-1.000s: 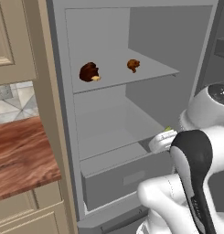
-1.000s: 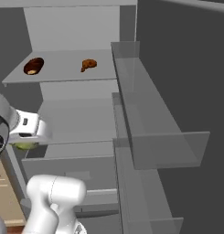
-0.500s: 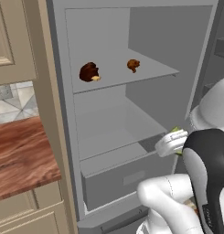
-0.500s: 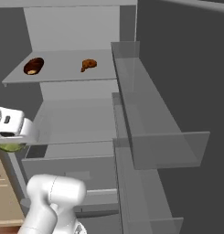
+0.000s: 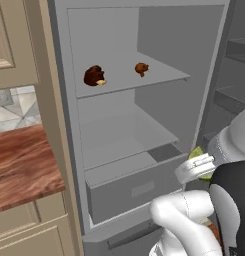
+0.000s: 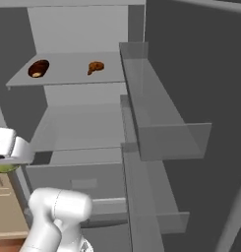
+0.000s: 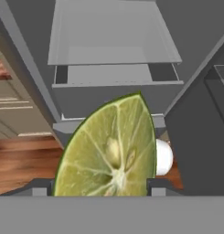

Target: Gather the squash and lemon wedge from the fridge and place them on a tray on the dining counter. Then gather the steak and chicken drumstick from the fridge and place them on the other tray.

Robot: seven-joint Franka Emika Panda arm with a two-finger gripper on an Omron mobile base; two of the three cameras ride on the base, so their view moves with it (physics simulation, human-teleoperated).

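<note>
Gripper (image 5: 200, 167) with lemon wedge (image 7: 109, 151) pulled back, away from fridge (image 5: 144, 115). One second ago wedge sat higher, nearer shelf edge. Now hand lower and farther right in left base view, farther left at frame edge in right base view.

I am seeing even, diffuse rendered lighting; shadows are staying soft inside the fridge (image 5: 144, 125); no glare; edges slightly pixelated.
</note>
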